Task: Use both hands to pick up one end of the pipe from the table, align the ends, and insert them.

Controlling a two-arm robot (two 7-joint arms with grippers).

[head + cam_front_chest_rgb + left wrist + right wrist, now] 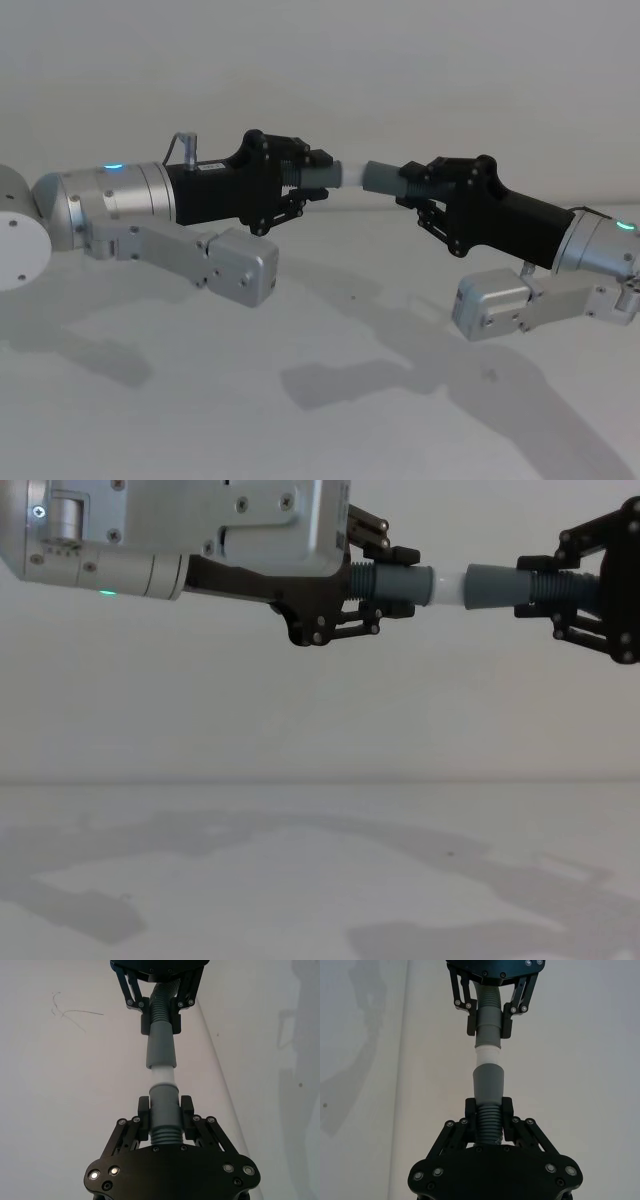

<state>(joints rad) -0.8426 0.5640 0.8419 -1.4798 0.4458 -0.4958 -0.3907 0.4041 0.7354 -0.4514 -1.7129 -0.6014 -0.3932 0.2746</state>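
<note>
While both pieces hang well above the table (300, 880), the left gripper (322, 180) is clamped on the white-tipped pipe piece (161, 1110) and the right gripper (410, 190) on the hollow-mouthed piece (487, 1087), the white tip (452, 588) already at or just inside the grey mouth (470, 586); a slight tilt between them could jam the tip or twist a piece in its grip

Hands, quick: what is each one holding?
Left hand: closed on the white-tipped pipe piece.
Right hand: closed on the hollow-mouthed pipe piece.
</note>
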